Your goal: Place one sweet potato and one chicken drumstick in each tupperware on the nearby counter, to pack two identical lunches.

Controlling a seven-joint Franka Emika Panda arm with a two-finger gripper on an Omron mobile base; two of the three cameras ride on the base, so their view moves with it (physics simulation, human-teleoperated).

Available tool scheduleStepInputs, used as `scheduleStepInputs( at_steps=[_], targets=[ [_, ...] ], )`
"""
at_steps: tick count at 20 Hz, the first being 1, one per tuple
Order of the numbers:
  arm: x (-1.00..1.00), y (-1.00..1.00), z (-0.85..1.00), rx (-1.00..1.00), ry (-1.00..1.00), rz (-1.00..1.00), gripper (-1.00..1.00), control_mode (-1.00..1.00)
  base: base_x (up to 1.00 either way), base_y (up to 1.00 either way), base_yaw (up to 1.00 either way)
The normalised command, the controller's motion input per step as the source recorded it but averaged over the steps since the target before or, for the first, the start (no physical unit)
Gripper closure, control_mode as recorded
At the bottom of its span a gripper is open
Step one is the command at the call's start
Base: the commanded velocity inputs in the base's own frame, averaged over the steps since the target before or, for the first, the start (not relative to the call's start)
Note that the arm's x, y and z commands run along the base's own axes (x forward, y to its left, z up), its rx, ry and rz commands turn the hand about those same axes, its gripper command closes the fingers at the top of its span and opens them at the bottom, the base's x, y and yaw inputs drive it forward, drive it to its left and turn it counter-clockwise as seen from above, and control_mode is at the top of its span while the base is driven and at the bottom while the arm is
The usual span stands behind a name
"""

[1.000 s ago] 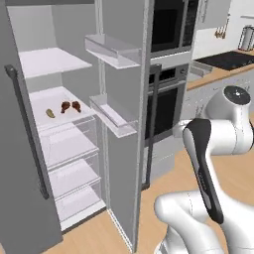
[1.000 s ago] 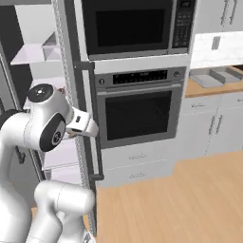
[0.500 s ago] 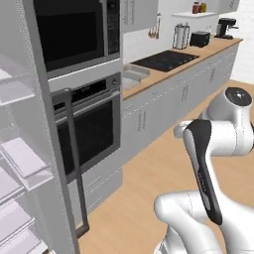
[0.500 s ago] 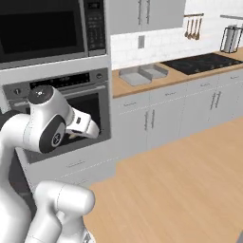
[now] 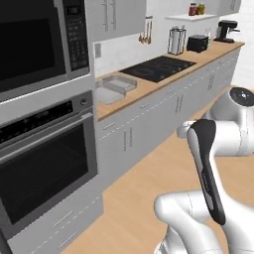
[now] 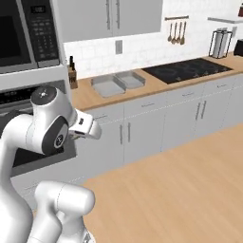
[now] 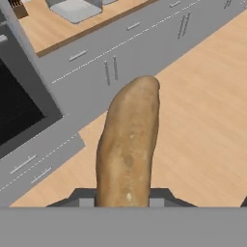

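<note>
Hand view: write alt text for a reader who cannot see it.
A tan sweet potato stands up from between the gripper fingers, clamped at its lower end. Beyond it lie pale grey cabinet fronts and a light wood floor. At the top edge, a grey tupperware sits on the wooden counter.

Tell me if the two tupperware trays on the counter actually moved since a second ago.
They did not. The base turned, so the whole picture shifted. The tupperware trays now lie side by side on the counter, left of the cooktop.
</note>
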Motion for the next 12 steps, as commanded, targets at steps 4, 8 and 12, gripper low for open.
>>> scheduleStepInputs(
  at_steps=[4, 8, 12],
  targets=[
    [0.00, 0.00, 0.00, 0.00, 0.00, 0.00, 1.00, 1.00, 1.00, -0.26, 0.15],
    [0.00, 0.00, 0.00, 0.00, 0.00, 0.00, 1.00, 1.00, 1.00, -0.22, 0.24],
    [0.00, 0.00, 0.00, 0.00, 0.00, 0.00, 1.00, 1.00, 1.00, -0.33, 0.32]
  ],
)
